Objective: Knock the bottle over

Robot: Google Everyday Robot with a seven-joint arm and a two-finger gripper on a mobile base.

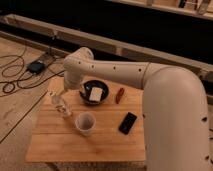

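The bottle (pixel 61 104) is slim, whitish and translucent. It lies slanted on the left part of the wooden table (pixel 105 142), its neck pointing to the far left. My gripper (pixel 66 89) is at the end of the white arm, just above and behind the bottle, between it and the black bowl. The arm's wrist hides most of the gripper. I cannot tell whether it touches the bottle.
A black bowl (pixel 102 98) holding a white object sits mid-table. A white paper cup (pixel 85 123) stands in front of the bottle. There is a black phone (pixel 127 122) to the right and a red object (pixel 119 95) beside the bowl. Cables and a power brick (pixel 36 66) lie on the floor to the left.
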